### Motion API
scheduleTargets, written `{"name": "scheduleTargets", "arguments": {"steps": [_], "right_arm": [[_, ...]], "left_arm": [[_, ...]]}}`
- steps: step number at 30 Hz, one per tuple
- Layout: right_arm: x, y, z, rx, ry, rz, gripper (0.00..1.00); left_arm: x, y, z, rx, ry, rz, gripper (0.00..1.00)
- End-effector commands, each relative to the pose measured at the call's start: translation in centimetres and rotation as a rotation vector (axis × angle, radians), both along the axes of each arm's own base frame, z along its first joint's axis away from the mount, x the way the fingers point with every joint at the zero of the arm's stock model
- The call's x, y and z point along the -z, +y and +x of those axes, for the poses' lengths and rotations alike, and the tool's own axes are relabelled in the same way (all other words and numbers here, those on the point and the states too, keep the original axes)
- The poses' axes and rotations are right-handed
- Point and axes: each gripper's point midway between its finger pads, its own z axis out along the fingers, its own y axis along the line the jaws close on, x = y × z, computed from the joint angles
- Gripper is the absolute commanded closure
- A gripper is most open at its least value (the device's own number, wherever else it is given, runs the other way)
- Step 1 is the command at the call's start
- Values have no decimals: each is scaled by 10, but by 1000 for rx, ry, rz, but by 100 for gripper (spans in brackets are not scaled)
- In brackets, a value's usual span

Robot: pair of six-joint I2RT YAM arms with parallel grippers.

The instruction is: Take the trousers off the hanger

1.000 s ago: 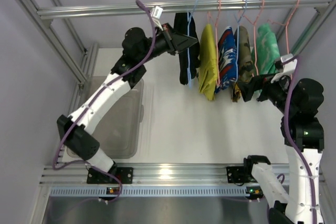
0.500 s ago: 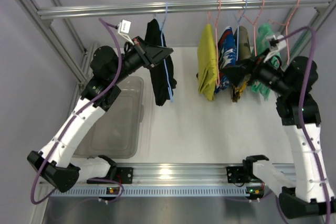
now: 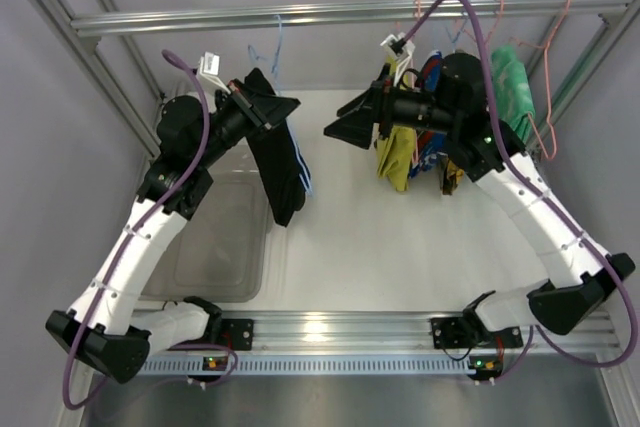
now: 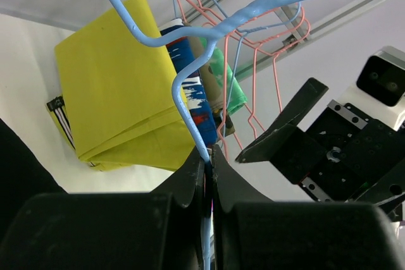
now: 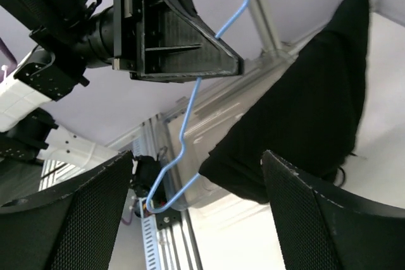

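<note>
The black trousers (image 3: 280, 172) hang from a light blue wire hanger (image 3: 270, 52) out to the left, away from the other clothes. My left gripper (image 3: 288, 104) is shut on the hanger's wire, seen pinched between the jaws in the left wrist view (image 4: 209, 156). My right gripper (image 3: 338, 123) is open and empty, a short way right of the black trousers and pointing at them. In the right wrist view the black trousers (image 5: 304, 112) and the hanger (image 5: 190, 118) lie ahead between the spread fingers (image 5: 76, 213). The yellow trousers (image 3: 393, 152) hang on the rail behind my right arm, also in the left wrist view (image 4: 120, 105).
The metal rail (image 3: 300, 15) runs across the top. Blue patterned, olive and green clothes (image 3: 510, 87) hang on pink and light blue hangers at the right. A clear plastic bin (image 3: 215, 237) sits on the table at the left, below the black trousers. Frame posts stand at both sides.
My left arm has drawn the blue hanger with the black trousers leftward and lower. My right arm has swung left from the hung clothes toward the black trousers.
</note>
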Motion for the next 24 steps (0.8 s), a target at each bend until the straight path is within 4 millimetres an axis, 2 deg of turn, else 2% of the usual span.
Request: {"name": "scheduleTargets", "arguments": {"steps": [1, 6, 8, 11, 14, 24], "right_arm": [[-27, 27, -11, -85, -55, 78, 20], [-19, 55, -17, -161, -14, 93, 23], [-25, 63, -23, -188, -15, 106, 25], [-23, 76, -21, -221, 20, 117, 28], [-30, 84, -22, -245, 41, 148, 32], [-17, 108, -37, -358, 110, 164, 50]], "left_arm": [[-54, 13, -22, 0, -146, -76, 100], [-64, 14, -26, 10, -154, -110, 100], [-65, 12, -27, 20, -154, -118, 100], [-72, 10, -30, 39, -170, -145, 100], [-68, 7, -29, 55, -159, -145, 100], [-78, 8, -27, 48, -199, -158, 100]]}}
